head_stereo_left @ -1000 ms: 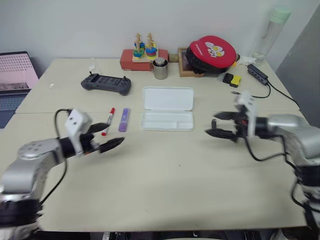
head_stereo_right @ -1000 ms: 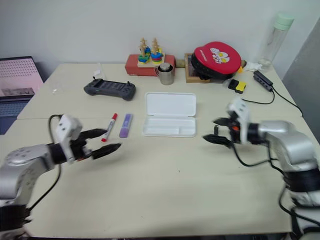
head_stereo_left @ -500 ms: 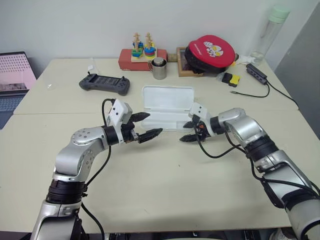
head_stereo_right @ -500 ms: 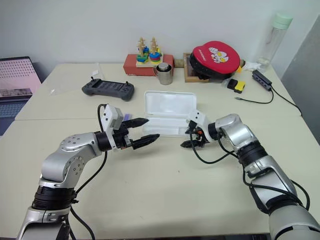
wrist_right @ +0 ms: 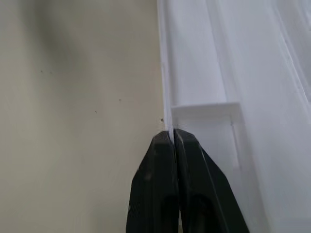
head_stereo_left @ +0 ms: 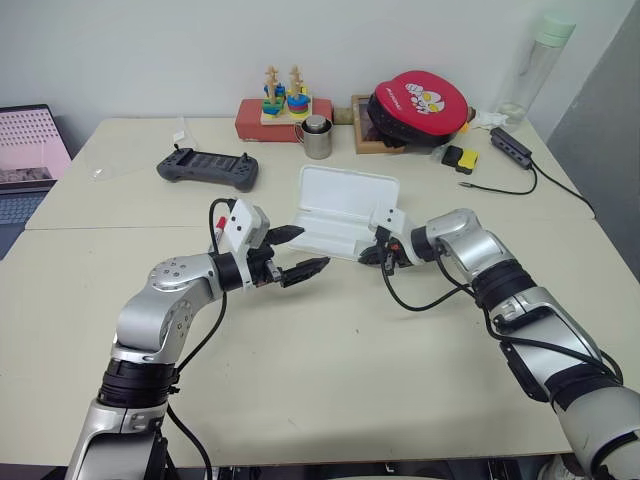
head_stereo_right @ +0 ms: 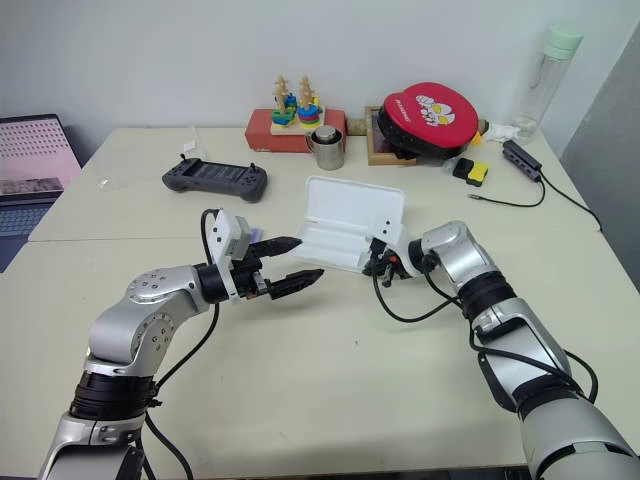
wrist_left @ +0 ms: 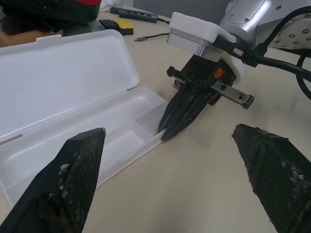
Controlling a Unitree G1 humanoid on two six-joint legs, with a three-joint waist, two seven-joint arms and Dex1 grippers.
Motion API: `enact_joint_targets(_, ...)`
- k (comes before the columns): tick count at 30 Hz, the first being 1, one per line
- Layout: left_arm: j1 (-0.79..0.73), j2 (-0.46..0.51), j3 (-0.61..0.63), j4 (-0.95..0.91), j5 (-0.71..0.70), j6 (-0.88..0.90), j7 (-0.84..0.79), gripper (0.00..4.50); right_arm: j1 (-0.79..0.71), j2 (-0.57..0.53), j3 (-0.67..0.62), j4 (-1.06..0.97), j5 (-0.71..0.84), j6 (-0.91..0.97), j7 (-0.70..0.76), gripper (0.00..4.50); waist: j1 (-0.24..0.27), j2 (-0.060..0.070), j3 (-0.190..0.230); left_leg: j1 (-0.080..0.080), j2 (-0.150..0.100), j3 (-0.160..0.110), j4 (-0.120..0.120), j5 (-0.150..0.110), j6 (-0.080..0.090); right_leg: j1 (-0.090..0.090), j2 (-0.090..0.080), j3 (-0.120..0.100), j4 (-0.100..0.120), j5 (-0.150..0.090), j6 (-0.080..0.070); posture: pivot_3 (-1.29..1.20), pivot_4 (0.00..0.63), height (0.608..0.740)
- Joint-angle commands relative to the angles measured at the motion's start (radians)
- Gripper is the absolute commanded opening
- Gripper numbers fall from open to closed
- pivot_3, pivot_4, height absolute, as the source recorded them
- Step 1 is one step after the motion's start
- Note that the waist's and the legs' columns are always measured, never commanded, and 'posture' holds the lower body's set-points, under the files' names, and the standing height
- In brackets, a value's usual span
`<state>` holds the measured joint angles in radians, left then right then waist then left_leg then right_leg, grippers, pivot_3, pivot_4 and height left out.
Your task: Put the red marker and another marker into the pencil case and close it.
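Note:
The white pencil case [head_stereo_left: 345, 215] lies open at the table's middle, askew, with its lid [wrist_left: 63, 82] standing up behind the shallow tray [wrist_left: 112, 141]. My right gripper [head_stereo_left: 373, 256] is shut on the tray's thin front rim at its right corner; the pinch is visible in both wrist views. My left gripper [head_stereo_left: 302, 252] hovers open just left of the case, holding nothing. The red cap of the red marker [head_stereo_left: 221, 221] peeks out beside my left wrist, and its barrel is partly hidden. The other marker is hidden behind that arm.
A dark game controller [head_stereo_left: 205, 168] lies back left. Along the far edge stand a steel cup [head_stereo_left: 318, 138], a red box with stacking toys [head_stereo_left: 272, 110], a red round pad [head_stereo_left: 418, 100], a bottle [head_stereo_left: 535, 60] and a cabled hub [head_stereo_left: 510, 148]. A laptop [head_stereo_left: 30, 150] sits far left.
Both arms came in from the sides to the case. The right gripper closed on the tray's corner rim, and the case has swung askew with its lid tipped up.

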<state>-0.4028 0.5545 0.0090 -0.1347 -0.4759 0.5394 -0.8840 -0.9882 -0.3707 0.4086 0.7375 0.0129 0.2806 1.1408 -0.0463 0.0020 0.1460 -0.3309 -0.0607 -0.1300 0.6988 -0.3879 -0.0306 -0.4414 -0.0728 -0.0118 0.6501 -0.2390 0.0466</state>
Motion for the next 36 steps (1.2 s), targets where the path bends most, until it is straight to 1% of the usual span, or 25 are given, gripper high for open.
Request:
enact_joint_targets(1, 0.044, 0.063, 0.077, -0.095, -0.05, 0.018, -0.025, 4.5, 0.052, -0.042, -0.021, -0.171, 0.023, -0.019, 0.088, 0.03, -0.004, 0.0, 0.0, 0.0, 0.0, 0.0, 0.0, 0.0, 0.0, 0.0, 0.0, 0.0, 0.0, 0.0, 0.0, 0.0, 0.15, 0.74)
enact_joint_targets(3, 0.092, 0.109, 0.126, -0.135, -0.089, 0.038, -0.051, 4.5, 0.106, -0.076, -0.014, -0.309, 0.047, 0.009, 0.14, 0.03, -0.01, 0.0, 0.0, -0.001, 0.001, -0.001, -0.001, 0.0, 0.0, 0.0, 0.0, 0.001, 0.0, 0.0, 0.0, 0.0, 0.15, 0.74)
enact_joint_targets(6, 0.165, 0.18, 0.198, -0.181, -0.133, 0.067, -0.078, 4.5, 0.187, -0.129, 0.006, -0.487, 0.048, 0.061, 0.18, 0.03, -0.01, 0.0, 0.0, -0.001, 0.0, -0.001, -0.002, 0.0, 0.0, -0.001, 0.0, 0.001, -0.001, 0.0, 0.0, 0.0, 0.15, 0.74)
enact_joint_targets(9, 0.251, 0.235, 0.243, -0.212, -0.133, 0.062, -0.095, 4.5, 0.25, -0.151, 0.016, -0.611, 0.046, 0.125, 0.176, 0.03, -0.007, 0.001, 0.0, -0.001, 0.0, -0.001, -0.001, 0.0, 0.0, 0.0, 0.0, 0.001, -0.001, 0.0, 0.0, 0.0, 0.15, 0.74)
enact_joint_targets(13, 0.356, 0.254, 0.274, -0.28, -0.161, 0.082, -0.101, 4.5, 0.317, -0.169, 0.059, -0.72, 0.027, 0.175, 0.17, 0.03, 0.005, 0.0, 0.0, -0.001, 0.0, -0.001, 0.0, 0.0, 0.0, 0.001, 0.0, 0.001, -0.001, 0.0, 0.0, 0.0, 0.15, 0.74)
enact_joint_targets(16, 0.364, 0.25, 0.279, -0.287, -0.16, 0.08, -0.071, 4.5, 0.339, -0.18, 0.081, -0.771, 0.025, 0.218, 0.173, 0.03, 0.014, 0.0, 0.0, -0.001, 0.0, -0.002, -0.001, 0.0, 0.0, 0.0, 0.0, 0.001, -0.002, 0.0, 0.0, 0.0, 0.15, 0.74)
enact_joint_targets(20, 0.342, 0.228, 0.295, -0.273, -0.173, 0.099, -0.012, 4.5, 0.355, -0.181, 0.074, -0.821, 0.042, 0.257, 0.166, 0.75, 0.016, 0.0, 0.0, -0.001, 0.0, -0.001, -0.001, 0.0, 0.0, 0.001, 0.0, 0.001, -0.002, 0.0, 0.0, 0.0, 0.15, 0.74)
enact_joint_targets(25, 0.297, 0.169, 0.363, -0.228, -0.211, 0.132, 0.11, 4.5, 0.353, -0.187, 0.02, -0.88, 0.108, 0.305, 0.165, 2.08, 0.016, 0.0, 0.0, -0.001, 0.0, -0.001, -0.001, 0.0, 0.0, 0.001, 0.0, 0.001, -0.002, 0.0, 0.0, 0.0, 0.15, 0.74)
enact_joint_targets(26, 0.29, 0.156, 0.383, -0.217, -0.214, 0.133, 0.137, 4.5, 0.349, -0.184, -0.001, -0.896, 0.135, 0.321, 0.164, 2.35, 0.016, 0.0, 0.0, -0.001, 0.001, -0.002, -0.001, 0.0, 0.0, 0.001, 0.0, 0.001, -0.001, 0.0, 0.0, 0.0, 0.15, 0.74)
enact_joint_targets(28, 0.262, 0.128, 0.441, -0.17, -0.224, 0.147, 0.218, 4.5, 0.329, -0.148, -0.089, -0.933, 0.239, 0.387, 0.15, 2.85, 0.017, 0.0, 0.0, -0.001, 0.0, -0.002, -0.001, 0.0, 0.0, 0.001, 0.0, 0.001, -0.001, 0.0, 0.0, 0.0, 0.15, 0.74)
enact_joint_targets(29, 0.245, 0.117, 0.466, -0.137, -0.21, 0.142, 0.265, 4.5, 0.315, -0.132, -0.127, -0.945, 0.28, 0.412, 0.138, 3.16, 0.017, 0.0, 0.0, -0.001, 0.001, -0.002, -0.001, 0.0, 0.0, 0.001, 0.0, 0.001, -0.001, 0.0, 0.0, 0.0, 0.15, 0.74)
enact_joint_targets(31, 0.202, 0.103, 0.508, -0.06, -0.178, 0.138, 0.36, 4.5, 0.284, -0.104, -0.178, -0.944, 0.317, 0.433, 0.097, 3.59, 0.016, 0.0, 0.0, 0.0, 0.001, -0.002, -0.001, 0.0, 0.0, 0.001, 0.0, 0.001, -0.001, 0.0, 0.0, 0.0, 0.15, 0.74)
enact_joint_targets(32, 0.18, 0.102, 0.518, -0.012, -0.144, 0.13, 0.416, 4.5, 0.264, -0.089, -0.195, -0.931, 0.321, 0.429, 0.07, 3.66, 0.015, 0.0, 0.0, 0.0, 0.001, -0.002, -0.001, 0.0, 0.0, 0.001, 0.001, 0.001, -0.001, 0.0, 0.0, 0.0, 0.15, 0.74)
enact_joint_targets(33, 0.166, 0.101, 0.522, 0.023, -0.121, 0.129, 0.455, 4.5, 0.248, -0.079, -0.205, -0.92, 0.323, 0.428, 0.05, 4.02, 0.015, 0.0, 0.0, 0.0, 0.001, -0.002, -0.001, 0.0, 0.0, 0.001, 0.001, 0.0, -0.001, 0.0, 0.0, 0.0, 0.15, 0.74)
enact_joint_targets(35, 0.153, 0.109, 0.493, 0.087, -0.063, 0.134, 0.506, 4.5, 0.213, -0.059, -0.222, -0.896, 0.328, 0.426, 0.015, 4.31, 0.015, 0.0, 0.0, 0.001, 0.0, -0.001, -0.001, 0.0, 0.0, 0.001, 0.001, 0.0, 0.0, 0.0, 0.0, 0.0, 0.15, 0.74)
enact_joint_targets(36, 0.153, 0.114, 0.469, 0.112, -0.044, 0.134, 0.502, 4.5, 0.198, -0.05, -0.227, -0.886, 0.33, 0.424, 0.001, 4.43, 0.014, 0.0, 0.0, 0.001, 0.0, -0.001, -0.001, 0.0, 0.0, 0.001, 0.001, 0.0, -0.001, 0.0, 0.0, 0.0, 0.15, 0.74)
